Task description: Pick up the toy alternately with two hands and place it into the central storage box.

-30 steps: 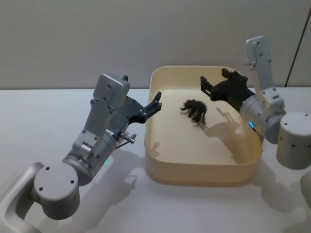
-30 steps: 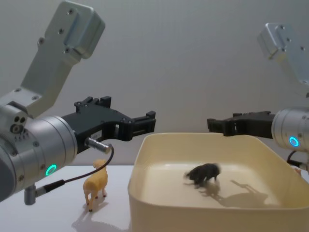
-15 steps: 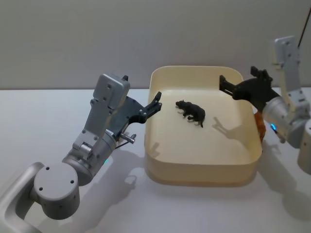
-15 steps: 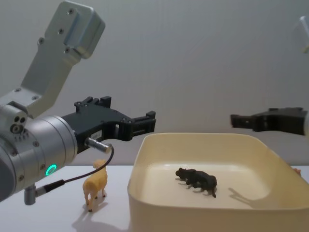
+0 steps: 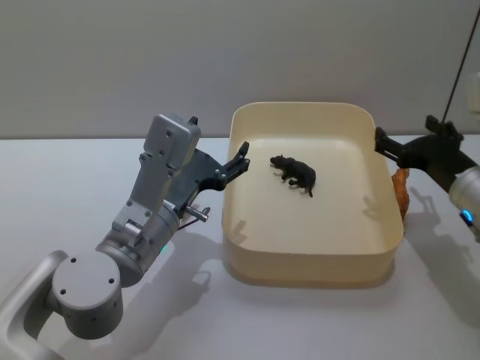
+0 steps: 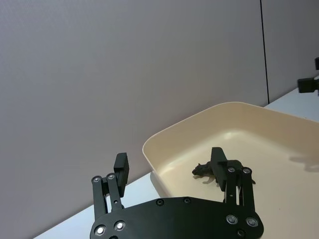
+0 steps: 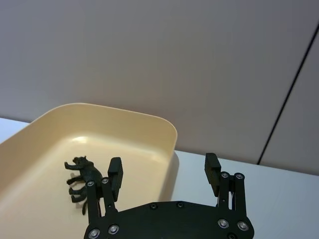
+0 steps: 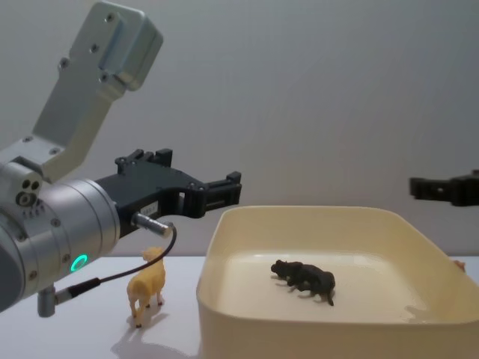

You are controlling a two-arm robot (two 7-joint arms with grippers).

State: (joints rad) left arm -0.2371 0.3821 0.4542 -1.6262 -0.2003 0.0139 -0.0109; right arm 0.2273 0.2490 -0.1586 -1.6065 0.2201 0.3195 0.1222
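Note:
A black toy animal (image 5: 294, 172) lies on the floor of the cream-yellow central storage box (image 5: 307, 264), free of both grippers; it also shows low in the box (image 8: 303, 278). My left gripper (image 5: 238, 159) hangs open and empty just outside the box's left rim, pointing into it. In the left wrist view the open left gripper's right-hand finger partly hides the black toy (image 6: 202, 170). My right gripper (image 5: 403, 131) is open and empty, above the box's right rim. The right wrist view has the right gripper (image 7: 163, 169) open, the black toy (image 7: 82, 177) off to one side.
A small yellow sheep toy (image 8: 147, 288) stands on the white table left of the box, under my left arm. An orange toy (image 5: 401, 191) lies against the box's right outer wall. A grey wall rises behind the table.
The black toy dropped from the right gripper, tumbled and came to rest in the box. The right gripper drew back to the right, past the box's rim. The left arm stayed still.

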